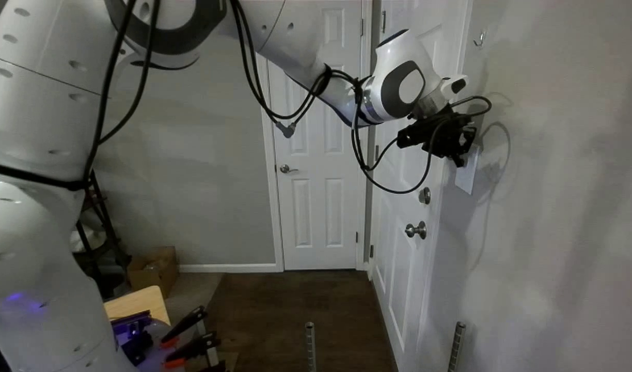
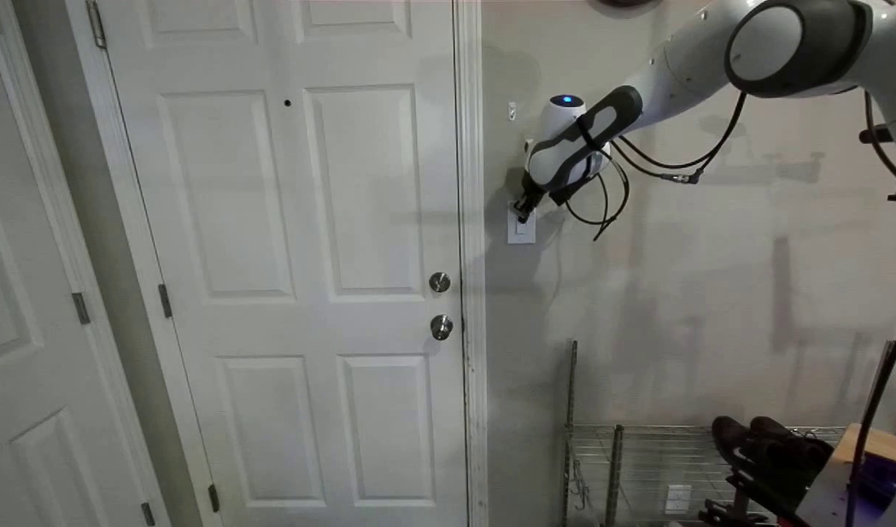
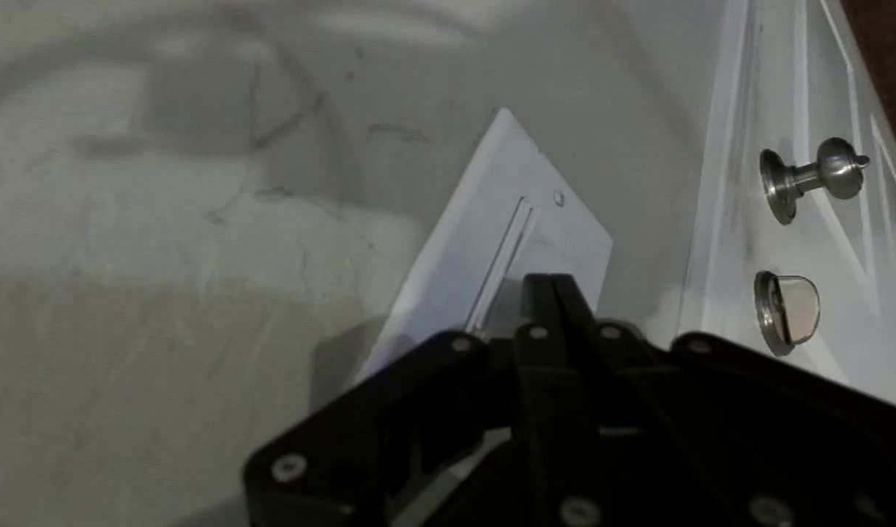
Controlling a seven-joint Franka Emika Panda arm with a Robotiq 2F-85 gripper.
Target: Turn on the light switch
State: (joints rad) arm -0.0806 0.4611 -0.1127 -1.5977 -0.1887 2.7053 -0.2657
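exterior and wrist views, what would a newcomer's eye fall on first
Probably the big white robot arm, filling the left side of an exterior view and arching across its top. Next, its black tool, shut, right at the pale light switch on the wall. The panelled white door, filling much of an exterior view, would follow.

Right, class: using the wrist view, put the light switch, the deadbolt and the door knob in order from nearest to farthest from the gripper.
1. Light switch: on the wall, partly hidden behind the gripper.
2. Deadbolt: on the door, at the picture's right.
3. Door knob: same side, higher in the picture.
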